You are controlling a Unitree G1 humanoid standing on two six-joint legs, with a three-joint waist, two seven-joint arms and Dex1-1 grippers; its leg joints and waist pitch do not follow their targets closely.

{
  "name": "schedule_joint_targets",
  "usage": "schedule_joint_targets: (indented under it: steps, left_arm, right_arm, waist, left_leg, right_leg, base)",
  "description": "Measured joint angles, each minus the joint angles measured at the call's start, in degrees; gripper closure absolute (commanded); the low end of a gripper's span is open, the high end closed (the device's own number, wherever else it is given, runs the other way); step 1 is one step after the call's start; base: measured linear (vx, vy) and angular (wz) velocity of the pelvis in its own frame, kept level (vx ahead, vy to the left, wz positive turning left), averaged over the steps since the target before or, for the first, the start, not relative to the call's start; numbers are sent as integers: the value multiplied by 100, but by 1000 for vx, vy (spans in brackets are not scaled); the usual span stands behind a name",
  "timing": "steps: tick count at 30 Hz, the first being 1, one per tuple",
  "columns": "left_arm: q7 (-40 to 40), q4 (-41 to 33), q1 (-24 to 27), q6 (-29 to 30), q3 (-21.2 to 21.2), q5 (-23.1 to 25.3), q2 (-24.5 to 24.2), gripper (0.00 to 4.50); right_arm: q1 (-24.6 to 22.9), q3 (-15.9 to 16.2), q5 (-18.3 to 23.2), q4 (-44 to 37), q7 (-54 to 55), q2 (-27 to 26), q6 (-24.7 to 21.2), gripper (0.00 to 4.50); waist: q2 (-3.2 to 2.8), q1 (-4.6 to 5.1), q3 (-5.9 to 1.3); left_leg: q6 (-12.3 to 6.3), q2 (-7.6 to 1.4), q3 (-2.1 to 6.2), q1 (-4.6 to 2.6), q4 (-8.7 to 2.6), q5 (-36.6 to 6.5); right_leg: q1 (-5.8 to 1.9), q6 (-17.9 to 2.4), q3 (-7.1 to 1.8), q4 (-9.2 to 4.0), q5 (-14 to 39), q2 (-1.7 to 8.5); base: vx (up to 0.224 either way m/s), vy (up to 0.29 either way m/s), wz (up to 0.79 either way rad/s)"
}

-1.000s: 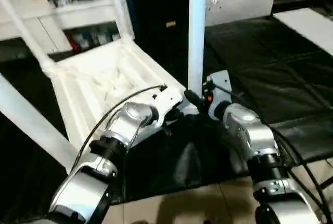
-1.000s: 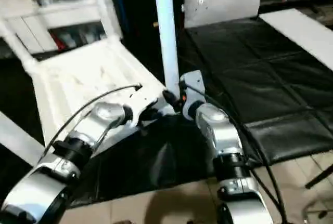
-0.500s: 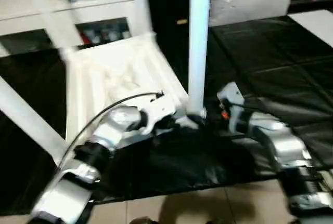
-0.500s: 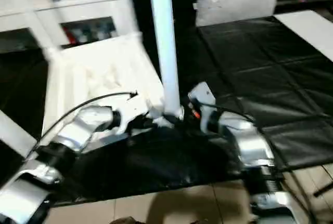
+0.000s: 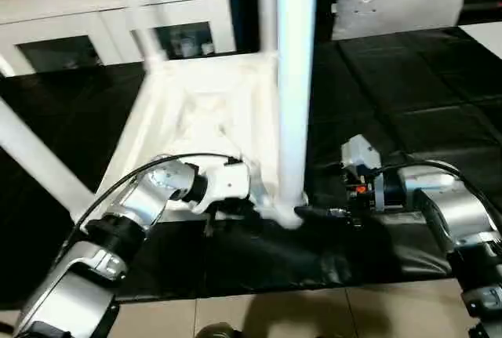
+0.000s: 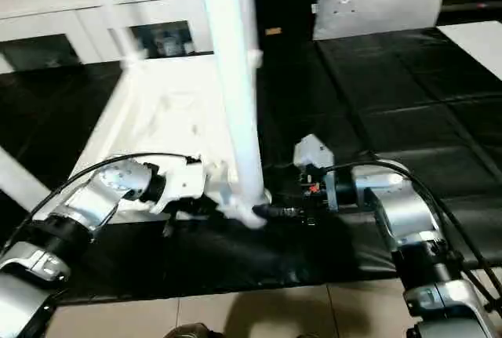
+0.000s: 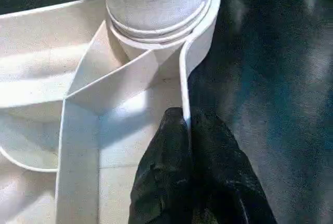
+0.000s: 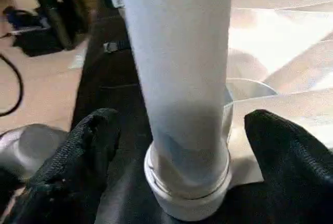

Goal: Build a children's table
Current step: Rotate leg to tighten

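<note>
My left gripper pinches the tabletop rim beside the corner socket. The upright leg stands there, between my right gripper's wide-open fingers, untouched.

Tabletop – white plastic, ribbed underside pale cream-white. Legs – white, faint bluish tint. Mat beneath – black, glossy, seamed into square panels. Cushion – light grey. Cabinet – white, dark glass doors. Floor – beige tile. Forearms – silver with black joints; black cables. Left gripper and right gripper – black fingers; small red-orange spot on right wrist.
</note>
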State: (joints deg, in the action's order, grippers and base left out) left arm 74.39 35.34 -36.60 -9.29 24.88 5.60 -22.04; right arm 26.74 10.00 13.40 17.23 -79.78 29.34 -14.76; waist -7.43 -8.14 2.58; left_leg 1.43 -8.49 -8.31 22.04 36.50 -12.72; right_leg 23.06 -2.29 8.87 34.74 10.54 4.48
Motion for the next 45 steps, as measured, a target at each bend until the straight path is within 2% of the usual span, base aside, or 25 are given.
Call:
schedule_joint_targets:
  steps: [2, 5, 8, 9, 13, 14, 17, 18, 19, 26, 29, 30, 32, 35, 36, 37, 39, 40, 41, 45]
  left_arm:
    - [53, -50, 15, 2, 28, -29, -23, 450]
    - [158, -144, 55, 38, 28, -55, -62, 450]
    - [242, -197, 93, 38, 27, -79, -84, 450]
    - [243, -202, 98, 38, 27, -84, -89, 450]
    - [243, -201, 98, 41, 20, -86, -106, 450]
    - [241, -201, 98, 45, 18, -85, -106, 450]
    - [242, -202, 98, 59, 17, -86, -131, 450]
    - [244, -202, 98, 64, 18, -87, -139, 450]
    - [244, -202, 98, 71, 18, -87, -140, 450]
    - [238, -378, 174, 405, -34, -138, -123, 450]
    - [50, -462, 221, 794, -138, -138, -16, 450]
    - [-120, -462, 222, 1037, -210, -118, 25, 450]
    - [-443, -456, 218, 1342, -311, -39, 100, 450]
    - [-1459, -184, 19, 1947, -553, 219, 537, 450]
    - [-1779, -66, -73, 2094, -600, 254, 734, 450]
    - [-2049, 31, -137, 2186, -640, 269, 913, 450]
    - [-2619, 277, -295, 2337, -724, 275, 1287, 450]
    - [-2804, 347, -359, 2407, -747, 285, 1383, 450]
    - [-2922, 384, -405, 2440, -754, 300, 1436, 450]
    - [-3154, 391, -437, 2446, -782, 365, 1561, 450]
  right_arm:
    - [1, 51, 11, 39, -21, -9, 1, 68]
    - [1, 92, 22, 150, -20, -84, 8, 105]
    - [11, 92, 21, 226, 36, -177, 8, 113]
    - [26, 92, 28, 307, 75, -224, 8, 137]
    - [27, 111, 53, 346, 65, -290, -10, 163]
    - [27, 111, 53, 346, 69, -292, -22, 186]
    - [26, 132, 72, 327, 45, -322, -87, 190]
    - [26, 132, 73, 327, 47, -333, -98, 217]
    - [25, 132, 80, 326, 47, -336, -117, 225]
    - [-205, 60, 233, 41, 201, -397, -332, 254]
    - [-422, -73, 193, -184, 620, -547, -402, 255]
    - [-474, -147, 134, -252, 978, -689, -460, 255]
    - [-476, -251, -15, -307, 1603, -948, -580, 255]
    - [-378, -679, -375, -246, 3499, -1863, -909, 256]
    - [-287, -775, -461, -193, 4039, -2048, -987, 256]
    - [-204, -859, -499, -104, 4382, -2166, -1004, 256]
    - [-37, -1037, -585, 100, 5052, -2390, -965, 256]
    - [41, -1074, -655, 171, 5288, -2471, -934, 256]
    - [80, -1086, -690, 212, 5448, -2522, -900, 201]
    - [97, -1159, -736, 308, 5720, -2690, -600, 169]
  waist:
    - [3, -19, -1]
    - [3, -19, -1]
    - [3, -22, -1]
    - [3, -21, -1]
    - [5, -2, 0]
    - [5, 0, 0]
    - [6, 2, 0]
    - [6, 2, 0]
    - [6, 3, 0]
    - [5, 3, -2]
    - [3, 15, -3]
    - [-2, 44, -6]
    - [-4, 183, -7]
    - [4, 482, 0]
    - [-8, 595, -3]
    - [-11, 663, -4]
    - [-15, 752, -5]
    - [-14, 788, -5]
    - [-15, 806, -5]
    - [-19, 770, -8]
  left_leg:
    - [0, -1, -1, 0, 0, 0]
    - [0, -2, -2, 1, 0, 0]
    - [0, -2, -2, 1, 0, -1]
    - [0, -2, -2, 0, 0, 0]
    - [2, -3, -5, 1, 0, 0]
    - [2, -3, -6, 0, 0, 1]
    - [2, -4, -6, 1, 0, 1]
    - [2, -5, -7, 1, 0, 1]
    - [3, -5, -7, 1, 0, 1]
    - [3, -6, -10, 0, 0, 0]
    - [3, -7, -12, 0, -1, 1]
    - [8, -7, -15, -2, -1, 2]
    - [34, -7, -18, -14, -2, -5]
    - [62, -9, -16, -35, -2, -2]
    - [62, -14, -5, -36, -16, -2]
    - [61, -22, 3, -40, -24, -2]
    - [55, -47, 15, -10, -25, 1]
    - [47, -44, 15, -9, -17, 1]
    - [40, -38, 13, -10, -16, -4]
    - [6, -37, 11, 15, -44, 5]
  right_leg:
    - [1, -1, 0, 0, 0, 0]
    - [8, -1, 0, 0, 0, 0]
    - [9, 0, 1, 0, 0, 0]
    - [9, -1, 1, 0, 0, 0]
    - [8, -2, 0, 3, -2, 0]
    - [8, -2, -1, 3, -2, 0]
    - [7, -2, 0, 4, -2, -1]
    - [7, -2, 0, 4, -2, -1]
    - [7, -2, 0, 4, -2, -1]
    - [7, 0, -1, 4, 0, -1]
    - [2, -1, -3, 5, -1, -1]
    - [0, -3, -4, 5, -3, -1]
    - [-8, -3, -3, 5, -4, -1]
    - [-22, -1, 13, -13, -4, 0]
    - [-36, 4, 41, -68, -7, -1]
    - [-46, 8, 68, -112, -9, -1]
    - [-81, 31, 116, -185, -45, -1]
    - [-83, 31, 112, -189, -71, 0]
    - [-85, 28, 107, -201, -109, 4]
    - [-76, 27, 109, -206, -117, 4]
  base:
    - [0, 0, 0]
    - [0, 0, 0]
    - [0, 0, 0]
    - [0, 0, 0]
    - [0, 0, 0]
    - [0, 0, 0]
    - [0, 0, 0]
    - [0, 0, 0]
    - [0, 0, 0]
    - [0, 0, 0]
    - [0, 0, 0]
    - [0, 0, 0]
    - [0, 0, 0]
    - [0, 0, 0]
    - [0, 0, 0]
    - [0, 0, 0]
    - [0, 0, 0]
    - [0, 0, 0]
    - [0, 0, 0]
    - [0, 0, 0]
